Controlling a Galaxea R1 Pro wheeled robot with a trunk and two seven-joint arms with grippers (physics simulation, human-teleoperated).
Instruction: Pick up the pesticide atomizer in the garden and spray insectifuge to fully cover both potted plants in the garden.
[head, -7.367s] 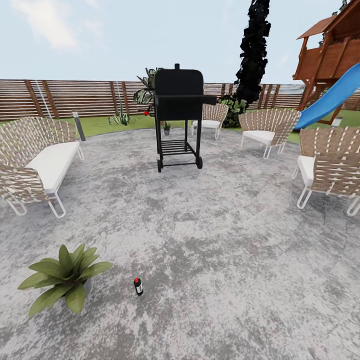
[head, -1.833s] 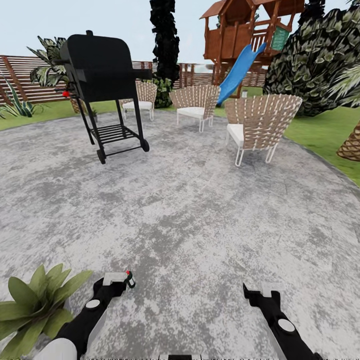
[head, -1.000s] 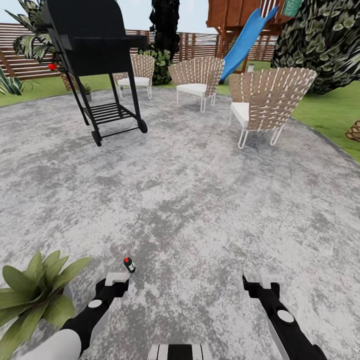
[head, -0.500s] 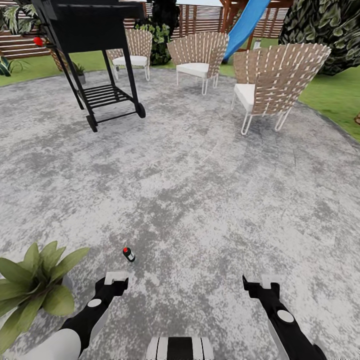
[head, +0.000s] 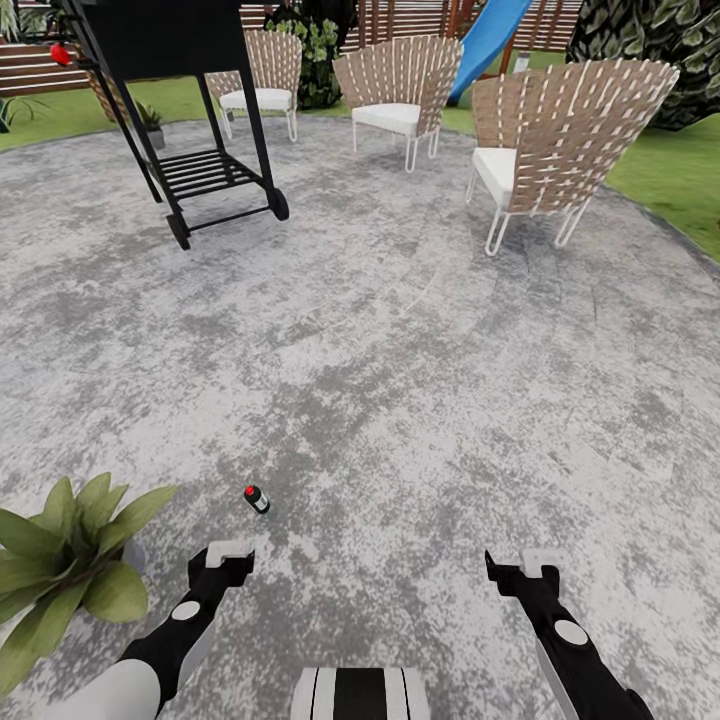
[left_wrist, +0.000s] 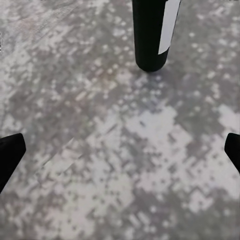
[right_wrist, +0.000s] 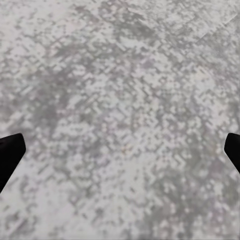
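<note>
Where the pot of the near potted plant (head: 70, 560) would stand, only a small grey part shows under the broad green leaves, so its contents cannot be told. This plant stands on the stone patio (head: 400, 360) at the robot's left. A second small potted plant (head: 152, 122) stands far off, beyond the black grill cart (head: 175, 100), near the patio's edge.

The pesticide atomizer (head: 256, 498) stands on the patio, a little ahead of the left gripper (head: 228, 555) and apart from it. In the head view it appears from above, with a red top and a dark body. In the left wrist view the atomizer (left_wrist: 151, 32) appears as a dark upright cylinder with a white band, ahead of the gap between the fingers (left_wrist: 9, 155), which stand wide apart with nothing between them. The right gripper (head: 520, 565) hangs over bare stone; its fingertips (right_wrist: 10, 150) are likewise wide apart.

The patio is round, mottled grey. Three wicker chairs (head: 560, 130) with white cushions stand along its far side. Green lawn (head: 670, 180), a slatted wooden fence (head: 30, 75), a blue slide (head: 490, 40) and a dark leafy shrub (head: 650, 50) lie beyond.
</note>
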